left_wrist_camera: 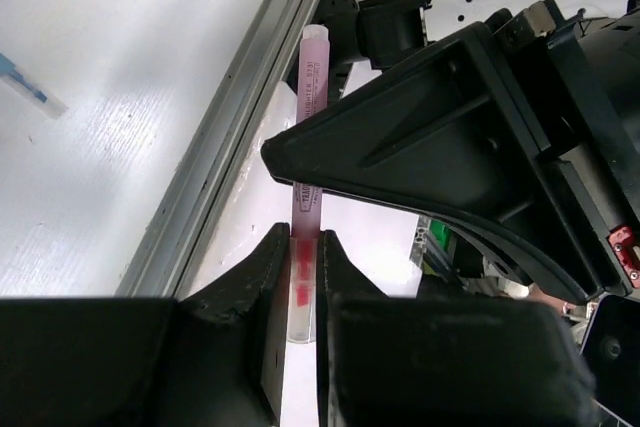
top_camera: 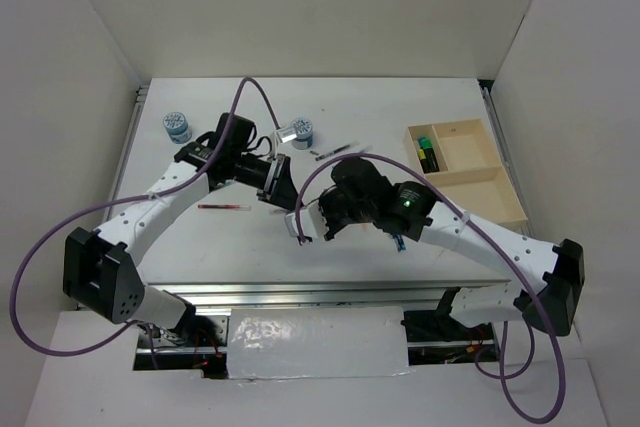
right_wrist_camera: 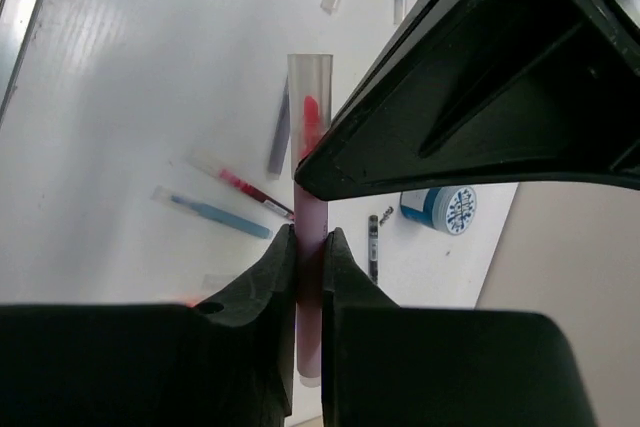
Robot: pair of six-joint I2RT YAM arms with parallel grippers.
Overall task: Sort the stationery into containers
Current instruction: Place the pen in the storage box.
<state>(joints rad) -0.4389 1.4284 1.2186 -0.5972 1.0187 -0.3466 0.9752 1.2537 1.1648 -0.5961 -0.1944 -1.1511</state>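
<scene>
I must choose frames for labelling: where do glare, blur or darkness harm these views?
Top view: even light, sharp; only the shiny sheet at the near edge glares. Left wrist: held pen sharp, table shows glare. Right wrist: loose pens behind are blurred, own fingers nearly black.

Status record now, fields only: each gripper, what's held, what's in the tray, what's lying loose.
left gripper: shut on pen
right gripper: shut on the same pen, at its other end
pen: pink, in the air, spanning both grippers
tray: highlighters near its left edge
loose: pots, red pen, several more pens
</scene>
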